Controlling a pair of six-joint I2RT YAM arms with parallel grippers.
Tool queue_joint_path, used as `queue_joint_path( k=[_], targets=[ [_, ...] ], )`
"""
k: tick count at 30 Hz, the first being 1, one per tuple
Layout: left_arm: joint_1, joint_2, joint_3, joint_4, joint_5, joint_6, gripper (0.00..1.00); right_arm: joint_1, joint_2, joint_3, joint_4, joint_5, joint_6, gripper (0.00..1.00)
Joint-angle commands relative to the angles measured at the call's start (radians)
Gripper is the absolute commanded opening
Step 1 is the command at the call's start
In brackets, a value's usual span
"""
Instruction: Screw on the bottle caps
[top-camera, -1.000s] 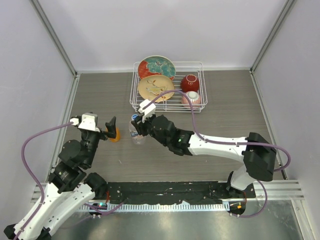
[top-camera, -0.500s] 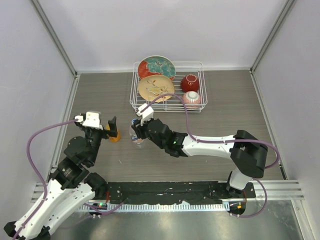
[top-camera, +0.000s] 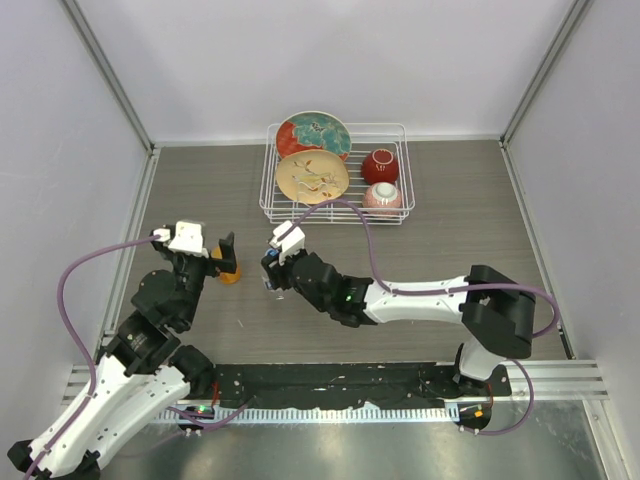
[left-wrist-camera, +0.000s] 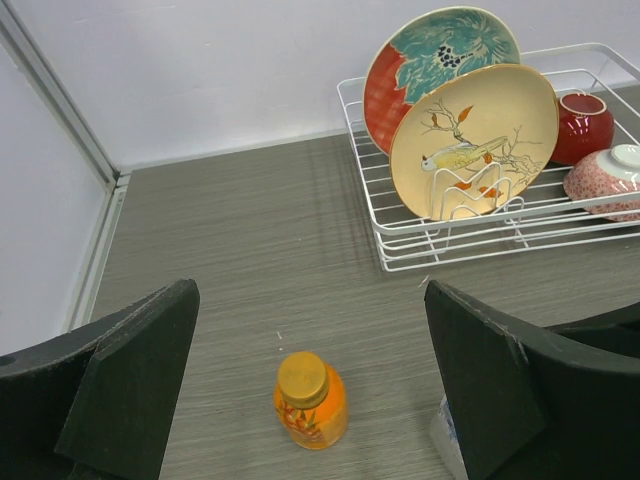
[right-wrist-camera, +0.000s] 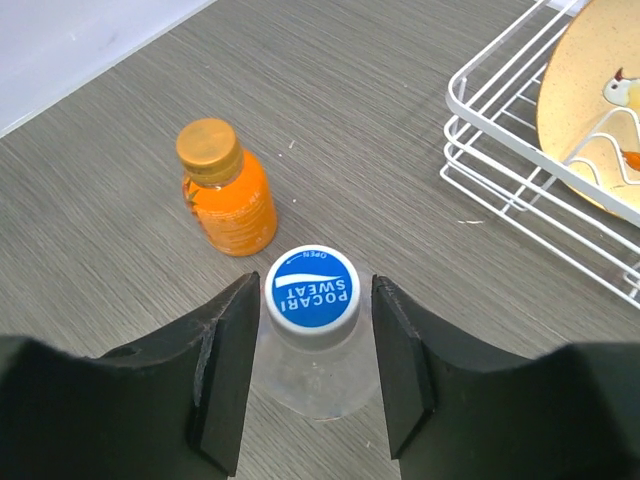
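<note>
left claw (left-wrist-camera: 310, 352) wide | right claw (right-wrist-camera: 315, 325) loosely straddles blue-white cap (right-wrist-camera: 312, 288) | clear bottle (right-wrist-camera: 316, 375) mostly hidden

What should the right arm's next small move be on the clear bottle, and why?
Probably lift the right gripper straight up off the clear bottle. The white-and-blue cap sits level on its neck, and the fingers flank it with a slight gap, so they do not seem to grip it. A sideways pull might tip the bottle. How tight the cap is, I cannot tell.
</note>
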Motion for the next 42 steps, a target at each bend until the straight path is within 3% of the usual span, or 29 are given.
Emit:
queue_joint_path(
  k=[1,12,17,23,28,31,35,39,40,42],
  targets=[
    [-0.001,0.009,0.025,0.05,-0.02,-0.004,1.0,0.005,-0.052,-0.022,0.045,0.06,-0.016,0.55],
    [0.001,0.013,0.034,0.049,-0.026,-0.009,1.0,0.005,-0.075,0.051,-0.03,0.051,-0.039,0.69],
    [0.001,0.05,0.059,0.038,-0.025,-0.027,1.0,0.005,-0.114,0.14,-0.139,0.013,-0.028,0.73],
    [0.008,0.191,0.167,0.011,-0.043,-0.095,1.0,0.005,-0.164,0.293,-0.404,0.005,0.045,0.94],
    [0.08,0.309,0.269,-0.012,0.032,-0.139,1.0,0.004,-0.253,0.346,-0.634,0.161,0.145,0.98],
    [0.203,0.375,0.333,-0.066,0.153,-0.176,1.0,0.004,-0.321,0.338,-0.774,0.266,0.184,0.98],
    [0.46,0.441,0.361,-0.1,0.34,-0.231,1.0,0.004,-0.433,0.297,-0.853,0.295,0.193,0.99],
    [0.66,0.504,0.349,-0.066,0.464,-0.222,1.0,0.002,-0.531,0.289,-0.917,0.31,0.176,0.99],
    [0.753,0.512,0.318,-0.046,0.489,-0.222,1.0,0.004,-0.548,0.289,-0.923,0.319,0.17,0.99],
    [0.821,0.522,0.277,0.012,0.567,-0.227,1.0,0.004,-0.582,0.297,-0.955,0.332,0.155,1.0]
  ],
)
